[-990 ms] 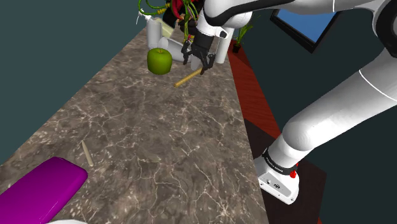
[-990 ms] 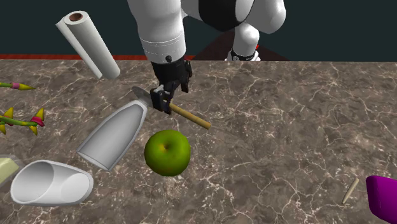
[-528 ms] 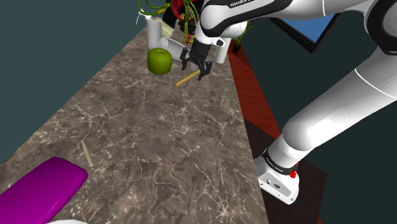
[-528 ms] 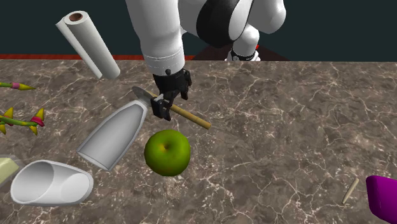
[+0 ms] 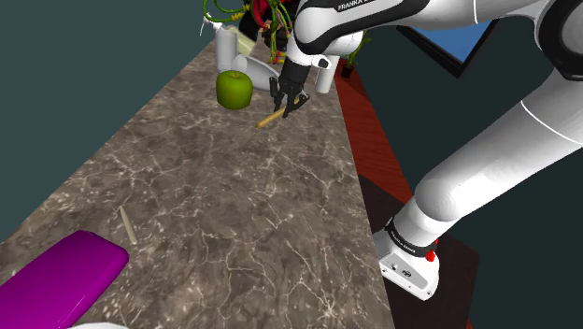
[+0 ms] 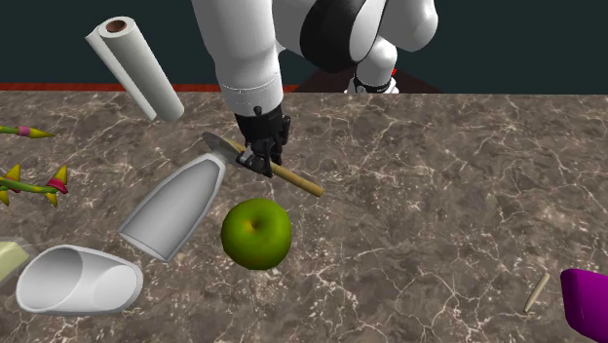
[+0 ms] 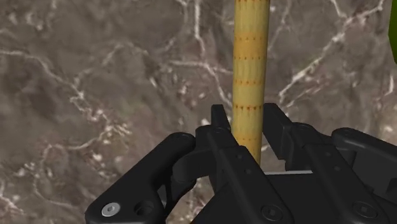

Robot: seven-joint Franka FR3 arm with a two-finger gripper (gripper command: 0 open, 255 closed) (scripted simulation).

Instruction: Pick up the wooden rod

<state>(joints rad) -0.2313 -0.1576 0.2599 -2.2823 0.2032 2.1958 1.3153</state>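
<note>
The wooden rod [image 5: 270, 119] is a thin tan stick with a grey tip, lying on the dark marble counter [image 5: 234, 206] beside a green apple [image 5: 234, 89]. In the second exterior view the rod [image 6: 297, 180] runs aslant, its grey end sticking out to the left past the hand. My black gripper [image 5: 285, 105] points down onto the rod's middle, and in the second exterior view the gripper [image 6: 261, 161] stands right at the counter surface. The wrist view has the rod [image 7: 249, 70] running straight out from between the fingers [image 7: 220, 124], which clasp it on both sides. The gripper [image 7: 248, 130] is shut on the rod.
The green apple [image 6: 255, 234] lies just beside the rod. A white bottle [image 6: 175, 208] on its side, a tipped white cup [image 6: 78, 280] and a paper roll [image 6: 134, 66] lie close by. A purple object [image 5: 56, 280] and a small stick [image 5: 128, 225] sit at the counter's other end.
The fingers, open and straddling the rod half a second ago, have shut on it. Over the last second the hand also came down a little toward the counter.
</note>
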